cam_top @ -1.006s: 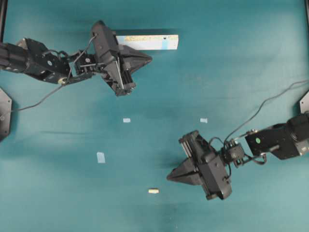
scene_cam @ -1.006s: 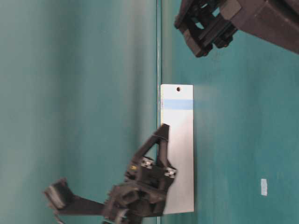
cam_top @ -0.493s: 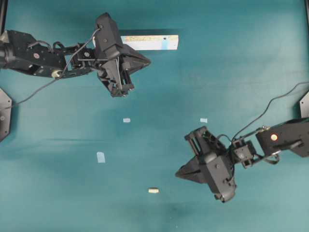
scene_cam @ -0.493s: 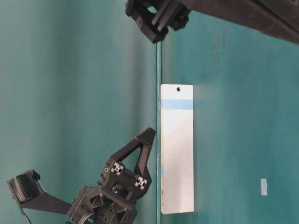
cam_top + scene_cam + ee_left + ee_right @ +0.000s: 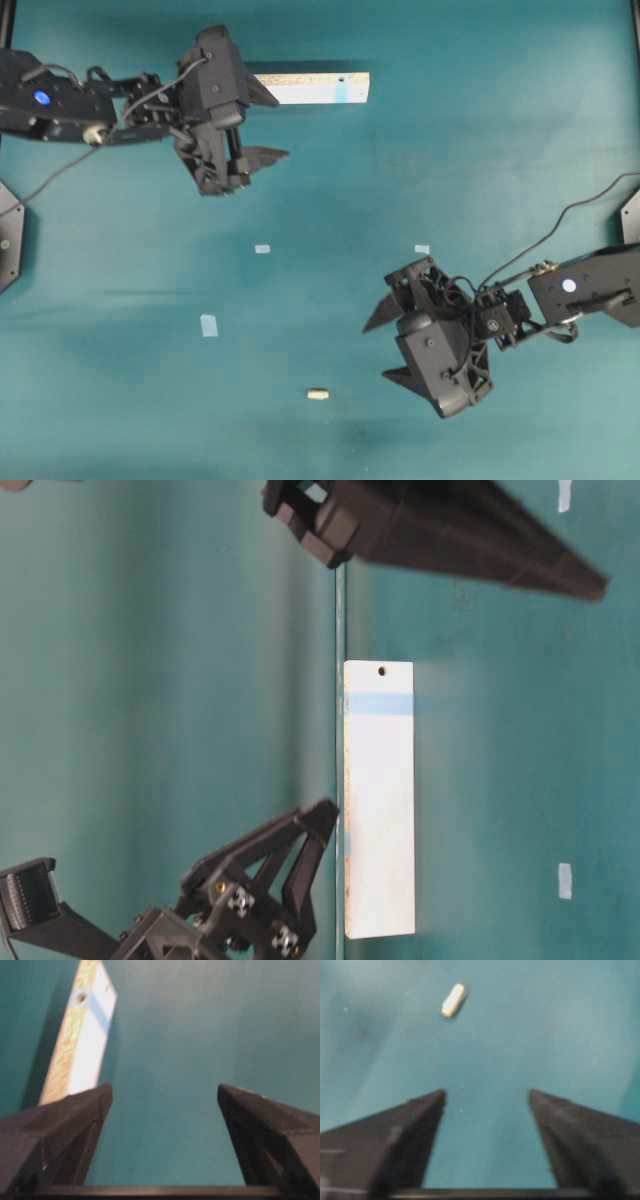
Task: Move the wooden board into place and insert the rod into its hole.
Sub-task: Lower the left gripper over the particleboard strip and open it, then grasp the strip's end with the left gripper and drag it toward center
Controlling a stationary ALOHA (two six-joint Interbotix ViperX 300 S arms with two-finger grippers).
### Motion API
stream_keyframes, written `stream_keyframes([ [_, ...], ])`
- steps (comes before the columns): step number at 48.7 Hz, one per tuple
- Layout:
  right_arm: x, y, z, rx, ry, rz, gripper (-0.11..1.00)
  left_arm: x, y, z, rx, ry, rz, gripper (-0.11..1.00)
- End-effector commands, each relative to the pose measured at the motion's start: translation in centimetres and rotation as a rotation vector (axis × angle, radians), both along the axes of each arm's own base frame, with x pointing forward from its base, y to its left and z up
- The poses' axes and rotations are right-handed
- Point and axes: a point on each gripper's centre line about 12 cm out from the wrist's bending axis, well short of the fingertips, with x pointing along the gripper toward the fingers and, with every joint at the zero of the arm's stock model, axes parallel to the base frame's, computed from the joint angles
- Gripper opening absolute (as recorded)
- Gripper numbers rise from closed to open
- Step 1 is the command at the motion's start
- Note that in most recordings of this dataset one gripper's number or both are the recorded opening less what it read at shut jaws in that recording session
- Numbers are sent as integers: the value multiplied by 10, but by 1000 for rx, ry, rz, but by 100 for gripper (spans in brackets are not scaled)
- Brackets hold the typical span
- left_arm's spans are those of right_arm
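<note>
Long white wooden board [image 5: 312, 88] lying at the far top of a teal table [image 5: 500, 120], speckled chipboard edge facing up in the overhead view, pale blue patch and a small dark hole near its right end. From table level, same board [image 5: 380, 800] seen as a tall white strip with the hole at the top and the blue band just under it. Through the left wrist camera, board [image 5: 80, 1035] stretching away at upper left, hole visible near its far end. Tiny cream rod [image 5: 318, 394] lying flat low in the middle of the table, well apart from the board, touched by nothing; through the right wrist camera, rod [image 5: 453, 1000] lying ahead and a little left of the fingers. Left gripper [image 5: 262, 125] just beside the board's left end, jaws spread wide, one finger over the board's near edge, the other clear of it, nothing between them. Right gripper [image 5: 390, 345] to the right of the rod, near but not touching, jaws likewise wide apart and empty. Small pale-blue tape squares [image 5: 262, 249] scattered across the middle of the table between the two arms.
</note>
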Motion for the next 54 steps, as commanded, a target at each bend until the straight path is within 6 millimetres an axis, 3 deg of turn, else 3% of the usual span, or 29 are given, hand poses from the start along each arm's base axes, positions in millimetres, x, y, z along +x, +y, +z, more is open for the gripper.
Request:
stream_keyframes([
  [1,5,3,17,16,-40,1,92,-6,18,19,42,-13,24,90],
  [10,5,3,16,16,-21,-7,91,-19,48,23,105,11,61,90],
  [21,3,4,15,11,-8,-5,91,-22,66,17,150,46,67,90],
  [54,4,4,16,69,33,-65,91,-6,81,-41,157,81,71,90],
])
